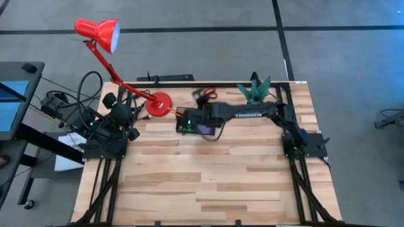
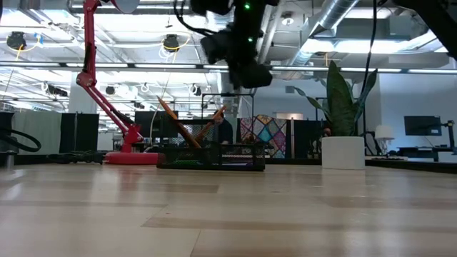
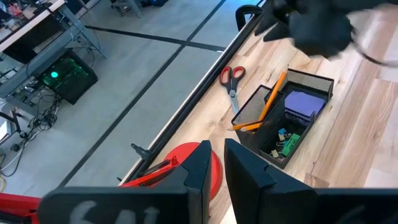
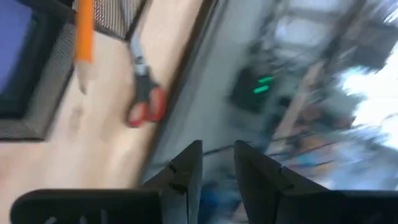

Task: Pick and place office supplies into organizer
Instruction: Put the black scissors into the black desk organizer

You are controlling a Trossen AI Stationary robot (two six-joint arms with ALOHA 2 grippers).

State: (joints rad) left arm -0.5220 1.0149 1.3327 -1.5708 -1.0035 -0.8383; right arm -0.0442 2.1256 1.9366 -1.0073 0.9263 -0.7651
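The black mesh organizer [image 3: 314, 81] stands on the table at the far side, beside the lamp's base. Two orange pencils [image 3: 272, 96] lean in its taller section. A purple notepad [image 3: 303, 104] and a green eraser [image 3: 289, 144] lie in other compartments. Red-handled scissors [image 3: 231, 81] lie flat on the table between the organizer and the far edge. My right gripper [image 4: 217, 163] hovers over the organizer [image 2: 214, 158], open, with nothing between its fingers. My left gripper [image 3: 217, 163] waits at the table's left side, shut and empty.
A red desk lamp stands with its round base [image 1: 160, 104] left of the organizer, its arm reaching up to the far left. A potted green plant [image 1: 255, 90] stands at the far right. Cables lie behind the left arm. The near half of the table [image 1: 202, 183] is bare wood.
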